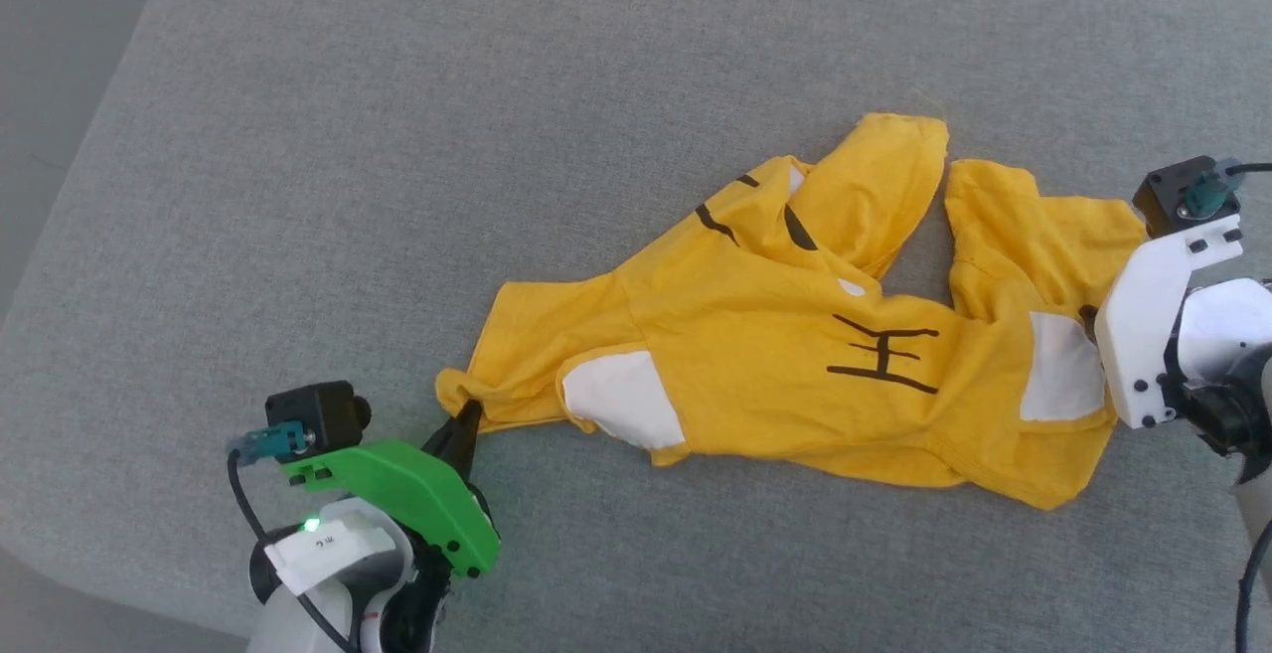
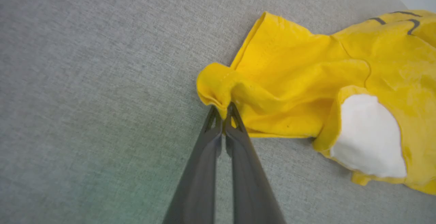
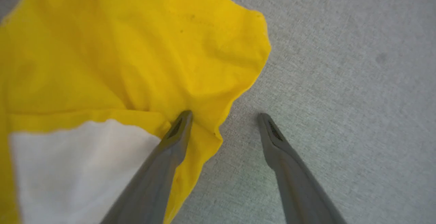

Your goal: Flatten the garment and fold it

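The yellow T-shirt (image 1: 795,335) lies crumpled across the grey surface, showing white patches and black stripe marks. My left gripper (image 1: 463,424) pinches its left tip; in the left wrist view the gripper (image 2: 223,110) is shut on a bunched fold of the T-shirt (image 2: 306,80). At the shirt's right end, most of my right arm's fingers are hidden behind the white wrist. In the right wrist view that gripper (image 3: 224,116) stands open, one finger over the T-shirt (image 3: 119,53) edge, the other over bare surface.
The grey fabric-covered surface (image 1: 397,136) stretches wide behind and to the left of the shirt. Its left edge (image 1: 89,126) and near edge drop to a darker floor.
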